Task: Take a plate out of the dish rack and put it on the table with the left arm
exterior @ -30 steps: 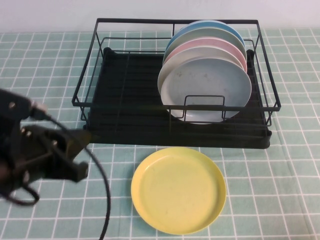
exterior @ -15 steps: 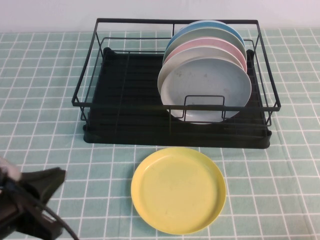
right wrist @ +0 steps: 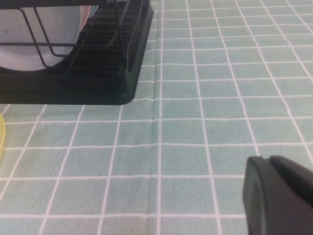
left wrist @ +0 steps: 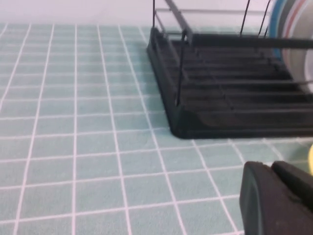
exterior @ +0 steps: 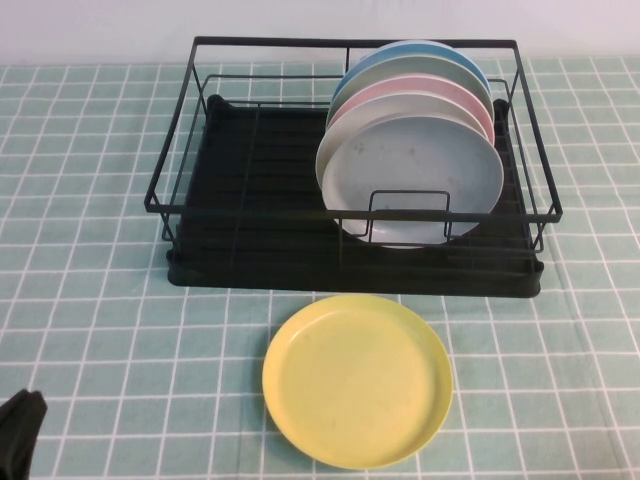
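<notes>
On table (exterior: 90, 330): plate (exterior: 357, 380) flat | left pincer (left wrist: 281, 198), right pincer (right wrist: 279, 196) low, clenched

Kitchen-style tabletop, dish rack (exterior: 350, 170), gridded table (exterior: 100, 330)

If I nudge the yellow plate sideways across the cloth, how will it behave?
The yellow plate lies flat on the table, so it should slide, not roll or tip. It looks stiff and glossy, so probably slippery at its shallow rim. The cloth may drag a little. The left end effector sits low at the near left; the right end effector is parked apart.
</notes>
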### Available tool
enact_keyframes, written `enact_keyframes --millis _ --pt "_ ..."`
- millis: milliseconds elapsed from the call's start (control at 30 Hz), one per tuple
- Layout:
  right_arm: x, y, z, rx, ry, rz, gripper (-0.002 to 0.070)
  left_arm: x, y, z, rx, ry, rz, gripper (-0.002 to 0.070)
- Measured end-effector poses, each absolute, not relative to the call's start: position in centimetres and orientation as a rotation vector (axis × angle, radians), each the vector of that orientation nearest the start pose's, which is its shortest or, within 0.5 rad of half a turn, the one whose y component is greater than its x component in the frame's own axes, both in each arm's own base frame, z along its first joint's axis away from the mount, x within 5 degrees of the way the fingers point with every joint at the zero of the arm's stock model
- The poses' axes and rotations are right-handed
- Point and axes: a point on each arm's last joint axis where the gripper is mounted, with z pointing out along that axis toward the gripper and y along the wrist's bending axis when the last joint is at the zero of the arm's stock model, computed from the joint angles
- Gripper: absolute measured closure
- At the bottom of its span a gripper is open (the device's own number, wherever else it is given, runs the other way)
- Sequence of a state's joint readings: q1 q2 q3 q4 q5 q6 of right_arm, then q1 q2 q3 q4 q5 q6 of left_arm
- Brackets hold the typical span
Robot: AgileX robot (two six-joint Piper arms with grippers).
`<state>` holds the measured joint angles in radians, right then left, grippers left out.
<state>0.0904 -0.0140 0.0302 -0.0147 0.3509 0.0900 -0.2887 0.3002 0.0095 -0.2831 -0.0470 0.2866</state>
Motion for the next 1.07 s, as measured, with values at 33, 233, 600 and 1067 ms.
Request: enact_keyframes --millis 33,233,600,1067 --pt "5.3 0.4 17.2 -0.01 1.852 0.111 0.0694 7.6 -2.1 19.3 0.239 1.719 -0.2 0.0676" --pt "5.3 0.4 17.2 -0.01 1.852 0.111 0.0694 6.3 -1.2 18.1 0.169 1.807 -0.139 0.0676" --pt "5.3 0.4 17.2 -0.009 1.852 0.112 0.0694 5.3 -0.5 17.4 0.119 1.84 -0.037 0.0676" --pt "5.3 0.4 17.2 -0.008 1.852 0.114 0.0694 5.3 -0.5 17.4 0.12 1.84 -0.035 0.0676"
